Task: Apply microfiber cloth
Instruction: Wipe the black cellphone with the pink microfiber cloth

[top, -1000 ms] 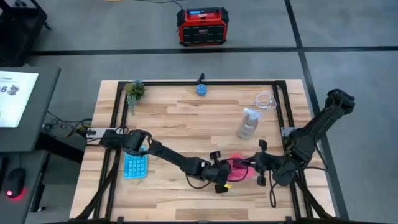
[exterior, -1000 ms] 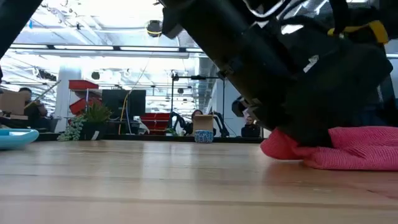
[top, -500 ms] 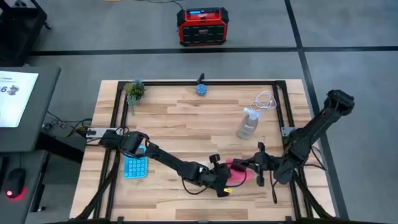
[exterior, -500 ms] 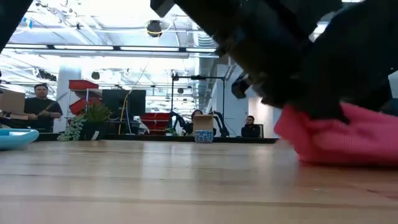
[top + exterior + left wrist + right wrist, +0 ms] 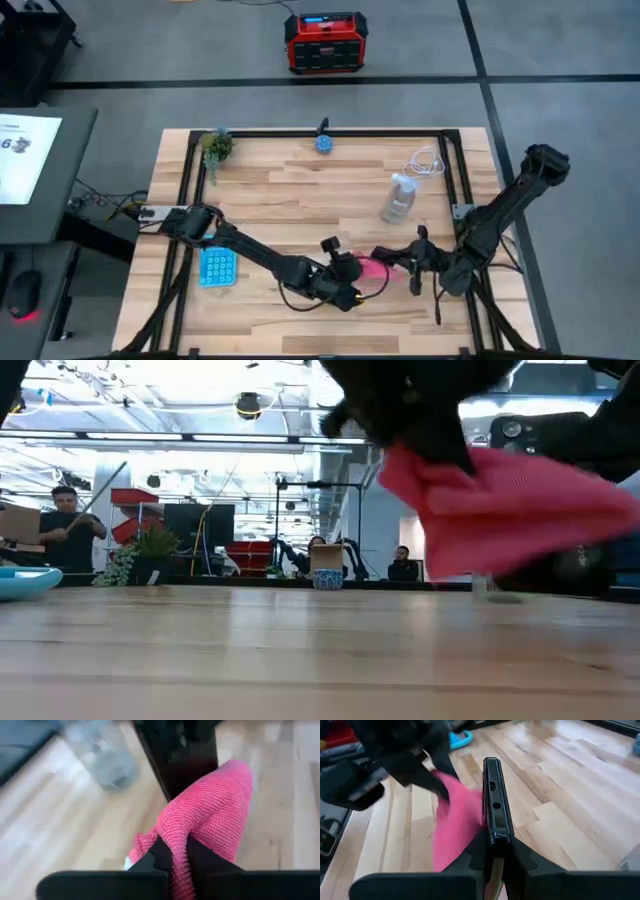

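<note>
The pink-red microfiber cloth [image 5: 372,272] hangs bunched above the near middle of the table, clear of the wood in the low view [image 5: 500,500]. My left gripper [image 5: 348,272] is shut on it. Just to its right, my right gripper [image 5: 392,258] is shut on a black phone [image 5: 494,805], which stands on edge and points toward the cloth. In the right wrist view the cloth [image 5: 455,832] hangs right beside the phone's broad face; whether they touch, I cannot tell. My left gripper pinches a bunched fold of the cloth [image 5: 176,855] between its two fingers, several layers thick. The rest of the cloth [image 5: 215,810] drapes away from the fingers toward the phone, slack and lifted clear of the table. My right gripper pinches the phone's two broad faces at its near end [image 5: 495,842] between its two fingers. The fingers come level from the table's right and lie along the phone. The phone stands on its long edge and sticks out toward the left gripper.
A light-blue calculator [image 5: 218,266] lies near the left edge under the left arm. A clear bottle [image 5: 398,197] and a white cable [image 5: 425,162] sit at the far right. A small plant [image 5: 216,145] and a blue object [image 5: 324,143] stand at the far edge.
My left gripper has risen and drawn a little toward the table's left, still shut on the cloth. The cloth, which lay heaped on the wood, now hangs lifted clear. My right gripper has crept toward the left with the phone.
</note>
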Controlling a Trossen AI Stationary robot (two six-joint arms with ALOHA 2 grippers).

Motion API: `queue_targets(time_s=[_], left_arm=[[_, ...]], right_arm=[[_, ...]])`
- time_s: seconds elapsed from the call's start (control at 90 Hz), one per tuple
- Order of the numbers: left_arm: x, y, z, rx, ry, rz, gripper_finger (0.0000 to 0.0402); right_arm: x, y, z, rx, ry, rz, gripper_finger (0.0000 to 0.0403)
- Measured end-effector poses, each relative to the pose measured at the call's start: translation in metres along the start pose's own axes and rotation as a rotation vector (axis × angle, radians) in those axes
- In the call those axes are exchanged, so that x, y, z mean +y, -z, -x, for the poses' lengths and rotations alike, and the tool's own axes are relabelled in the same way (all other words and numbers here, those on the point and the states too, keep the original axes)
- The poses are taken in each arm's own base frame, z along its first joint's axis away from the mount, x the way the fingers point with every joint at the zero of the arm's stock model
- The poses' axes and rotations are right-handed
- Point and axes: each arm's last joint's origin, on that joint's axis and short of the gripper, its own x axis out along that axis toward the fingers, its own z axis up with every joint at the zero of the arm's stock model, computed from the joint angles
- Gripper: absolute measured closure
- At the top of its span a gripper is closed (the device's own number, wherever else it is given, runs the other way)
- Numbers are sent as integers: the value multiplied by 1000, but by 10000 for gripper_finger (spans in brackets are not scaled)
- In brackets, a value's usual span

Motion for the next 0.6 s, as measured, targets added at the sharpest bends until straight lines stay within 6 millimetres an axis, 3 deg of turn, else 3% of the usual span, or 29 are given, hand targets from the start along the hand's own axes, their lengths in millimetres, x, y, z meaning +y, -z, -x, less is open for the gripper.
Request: queue_targets(time_s=[0.211,0.6], left_arm=[[-20,-8,1,-178,-5,-39,400],[-37,14,-31,-287,-261,-92,400]], right_arm=[[2,-4,0,-45,3,-60,385],[11,-20,0,-170,-29,-62,385]])
